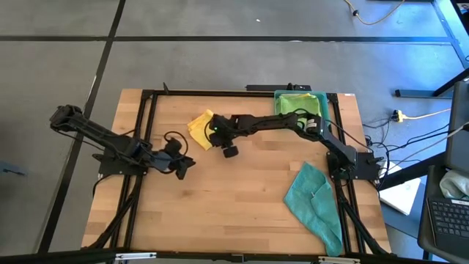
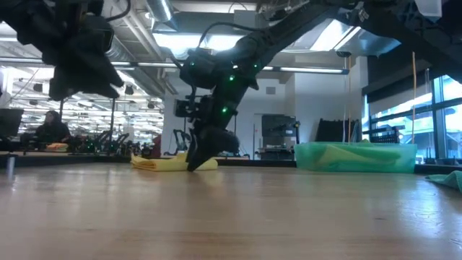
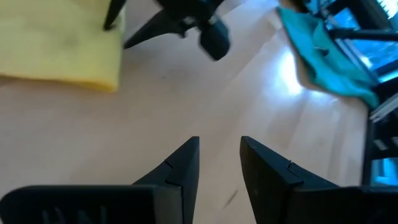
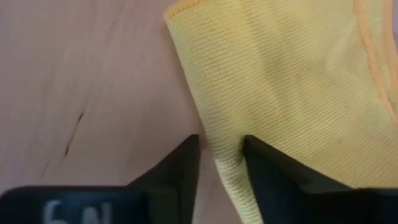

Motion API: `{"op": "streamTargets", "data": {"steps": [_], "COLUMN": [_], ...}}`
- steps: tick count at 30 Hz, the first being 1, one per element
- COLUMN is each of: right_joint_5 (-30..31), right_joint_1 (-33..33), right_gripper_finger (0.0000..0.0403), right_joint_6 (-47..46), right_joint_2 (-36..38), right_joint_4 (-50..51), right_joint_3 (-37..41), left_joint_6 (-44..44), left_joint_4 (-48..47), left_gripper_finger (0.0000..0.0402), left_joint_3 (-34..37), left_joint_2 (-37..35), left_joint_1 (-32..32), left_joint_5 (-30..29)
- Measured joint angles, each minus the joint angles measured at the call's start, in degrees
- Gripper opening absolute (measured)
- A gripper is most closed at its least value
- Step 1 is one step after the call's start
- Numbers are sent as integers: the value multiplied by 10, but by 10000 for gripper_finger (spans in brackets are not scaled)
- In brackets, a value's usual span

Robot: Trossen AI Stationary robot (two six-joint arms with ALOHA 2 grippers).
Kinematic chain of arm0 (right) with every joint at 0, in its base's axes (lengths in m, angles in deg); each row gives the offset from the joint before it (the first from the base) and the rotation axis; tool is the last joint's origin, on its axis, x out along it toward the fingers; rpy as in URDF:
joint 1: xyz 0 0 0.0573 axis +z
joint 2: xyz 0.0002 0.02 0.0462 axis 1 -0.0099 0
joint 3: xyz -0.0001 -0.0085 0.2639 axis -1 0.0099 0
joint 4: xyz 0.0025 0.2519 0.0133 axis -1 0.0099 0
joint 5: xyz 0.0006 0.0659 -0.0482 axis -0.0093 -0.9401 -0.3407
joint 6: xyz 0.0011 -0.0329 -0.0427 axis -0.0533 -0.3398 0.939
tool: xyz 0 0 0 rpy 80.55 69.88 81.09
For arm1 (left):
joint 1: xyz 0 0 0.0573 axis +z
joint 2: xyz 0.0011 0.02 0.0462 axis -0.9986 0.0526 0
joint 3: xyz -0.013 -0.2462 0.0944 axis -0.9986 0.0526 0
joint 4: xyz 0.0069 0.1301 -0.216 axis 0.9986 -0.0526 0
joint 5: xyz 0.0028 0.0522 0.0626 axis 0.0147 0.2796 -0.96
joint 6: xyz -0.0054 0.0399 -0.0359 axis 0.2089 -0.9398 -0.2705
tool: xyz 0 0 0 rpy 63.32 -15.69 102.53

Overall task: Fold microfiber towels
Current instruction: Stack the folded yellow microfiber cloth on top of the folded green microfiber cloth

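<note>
A yellow microfiber towel (image 1: 199,128) lies folded on the wooden table, left of centre toward the far side; it also shows in the low view (image 2: 162,164). My right gripper (image 1: 209,139) reaches across from the right and is closing on this towel's near right edge. My left gripper (image 1: 187,164) hovers above bare table, nearer than the yellow towel; its fingers (image 3: 186,165) stand slightly apart and hold nothing. A teal towel (image 1: 314,199) lies rumpled at the near right. Green towels lie in the teal tray (image 1: 280,95) at the far right. My right gripper has its two fingers still apart at the yellow towel's edge. The fingers come slanting down from above (image 2: 195,160). The rest of the towel lies on the table beyond the fingertips, slack.
The teal plastic tray (image 2: 404,155) stands at the far right corner. A black frame (image 1: 146,147) runs along the table's left, far and right sides. Bare wood lies across the table's middle and near part. A person sits far off in the room (image 2: 50,130).
</note>
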Motion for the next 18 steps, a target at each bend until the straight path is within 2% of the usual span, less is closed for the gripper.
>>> {"op": "streamTargets", "data": {"steps": [8, 11, 13, 18], "right_joint_5": [-2, -5, -30, -142], "right_joint_1": [1, 6, 8, 29], "right_gripper_finger": [48, 13, 10, 8], "right_joint_6": [-4, -47, -109, -257], "right_joint_2": [-7, -7, -7, -10], "right_joint_4": [-16, 4, 28, 115], "right_joint_3": [0, -2, -12, -60], "left_joint_6": [2, 10, 7, -56], "left_joint_4": [60, 61, 58, 52], "left_gripper_finger": [108, 108, 108, 108], "left_joint_3": [0, 0, 0, 0], "left_joint_2": [30, 35, 37, 43], "left_joint_1": [-1, -1, -2, -2], "left_joint_5": [9, 15, 16, 16]}}
